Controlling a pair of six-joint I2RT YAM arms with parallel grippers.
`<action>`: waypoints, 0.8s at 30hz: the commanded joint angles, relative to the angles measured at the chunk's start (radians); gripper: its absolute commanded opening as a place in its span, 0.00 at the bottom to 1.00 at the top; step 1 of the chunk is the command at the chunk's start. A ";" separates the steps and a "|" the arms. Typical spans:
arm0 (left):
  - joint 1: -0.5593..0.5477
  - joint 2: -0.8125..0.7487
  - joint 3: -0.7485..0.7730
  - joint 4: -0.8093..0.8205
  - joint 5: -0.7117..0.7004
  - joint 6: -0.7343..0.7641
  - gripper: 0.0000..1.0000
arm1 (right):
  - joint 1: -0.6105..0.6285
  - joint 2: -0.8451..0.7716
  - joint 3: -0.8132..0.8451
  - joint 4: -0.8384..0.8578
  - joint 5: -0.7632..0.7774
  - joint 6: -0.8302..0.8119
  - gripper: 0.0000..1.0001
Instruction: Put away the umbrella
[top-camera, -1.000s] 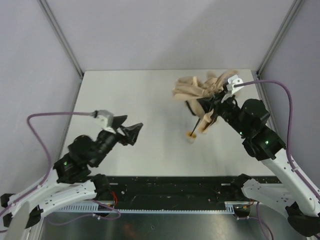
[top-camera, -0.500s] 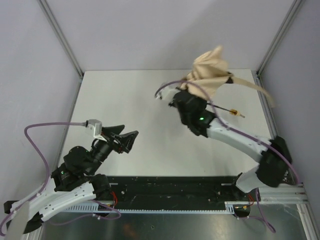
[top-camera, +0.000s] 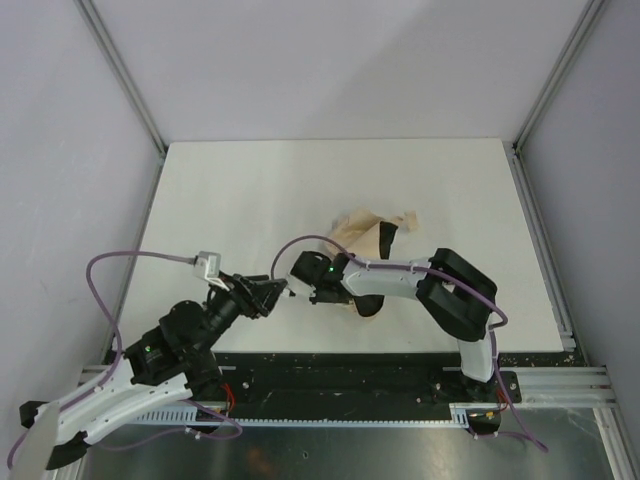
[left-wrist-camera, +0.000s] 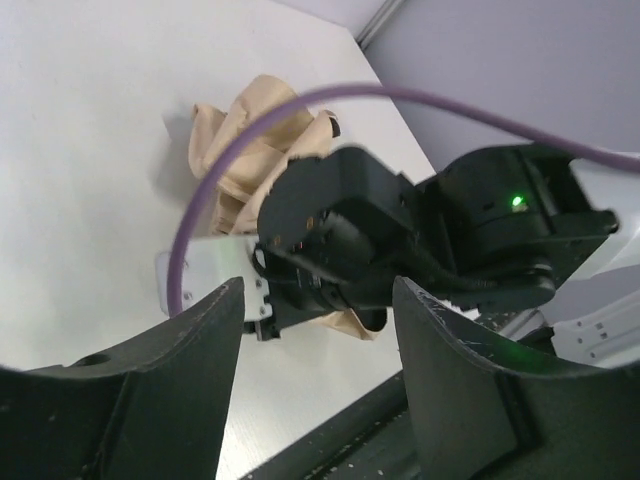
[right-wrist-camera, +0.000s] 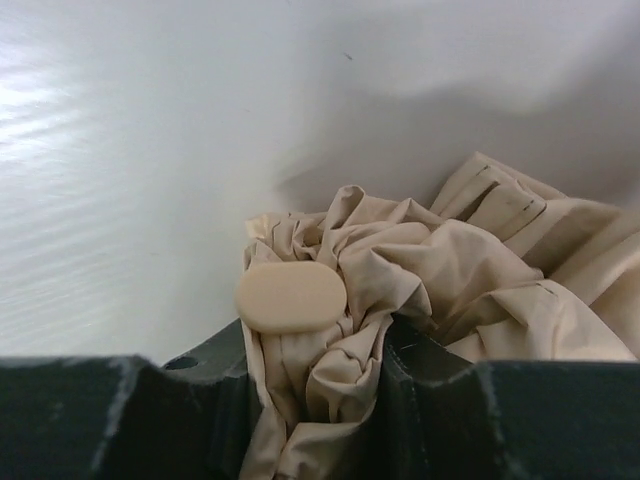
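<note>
The umbrella is found collapsed into a crumpled beige bundle on the white worktop, a little right of the middle and towards the near edge; in the top view it is partly covered by the right arm, which is folded low across the worktop and stretched to the left; the right fingers are seen closed on a bunch of the umbrella's fabric, which is squeezed between them; a pale oval end piece is seen among the folds just beyond the tips; the left fingers are spread apart with nothing gripped between them, and are pointed at the wrist of the right arm, just beside it.
</note>
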 joint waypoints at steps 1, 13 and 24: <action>0.003 0.012 -0.033 0.005 -0.001 -0.167 0.64 | -0.027 0.086 0.049 -0.082 -0.458 0.202 0.00; 0.003 0.163 -0.074 -0.083 0.009 -0.526 0.61 | -0.207 0.211 0.056 -0.012 -0.984 0.291 0.00; 0.077 0.439 -0.154 0.091 0.137 -0.918 0.90 | -0.250 0.161 -0.053 0.171 -0.992 0.299 0.00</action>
